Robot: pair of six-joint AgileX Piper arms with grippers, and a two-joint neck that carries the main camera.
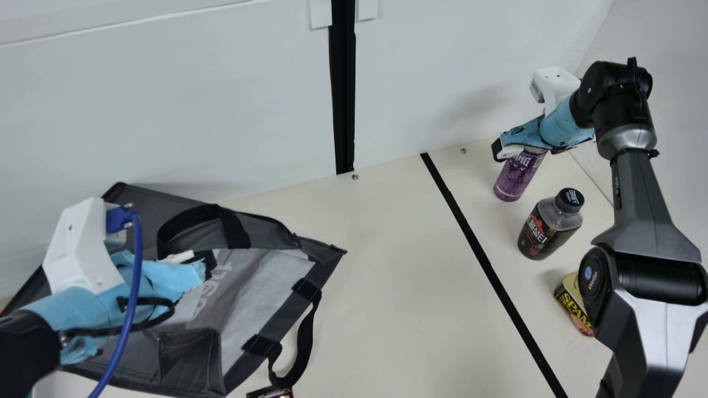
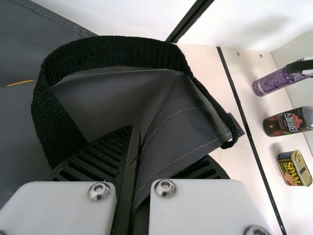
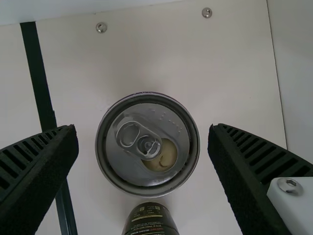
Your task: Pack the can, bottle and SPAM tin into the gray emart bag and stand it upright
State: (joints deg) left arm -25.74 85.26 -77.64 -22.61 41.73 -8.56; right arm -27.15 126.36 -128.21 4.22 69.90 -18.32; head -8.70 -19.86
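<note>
White wall panels (image 1: 221,110) back the cream table (image 1: 398,276), with a black vertical strip (image 1: 344,94) between them. Two steel screw heads sit along the table's far edge; a black tape line (image 1: 481,249) runs from that edge toward the near side.

Gray emart bag (image 1: 265,293): found lying on its side on the left part of the table, reaching toward the far edge. One black handle (image 1: 235,226) arches over the fabric; the other (image 1: 306,337) droops past the bag's side onto the tabletop.

Left gripper (image 1: 200,265): at the bag. Its ribbed fingers (image 2: 100,159) are drawn together on a stitched fold of the gray material, beside the arching handle.

Right gripper (image 1: 526,148): positioned at the top of the can (image 1: 519,176). Fingers are spread wide, one on each side, with a gap to the metal on both sides in the right wrist view.

Can: purple, upright, near the table's far right corner; pull tab present, lid pierced.

Bottle (image 1: 545,229): upright, black-capped, dark contents, between can and tin, near the right edge.

SPAM tin (image 1: 573,304): farthest of the three from the far edge, partly hidden by the right arm (image 1: 644,271) in the main view.
</note>
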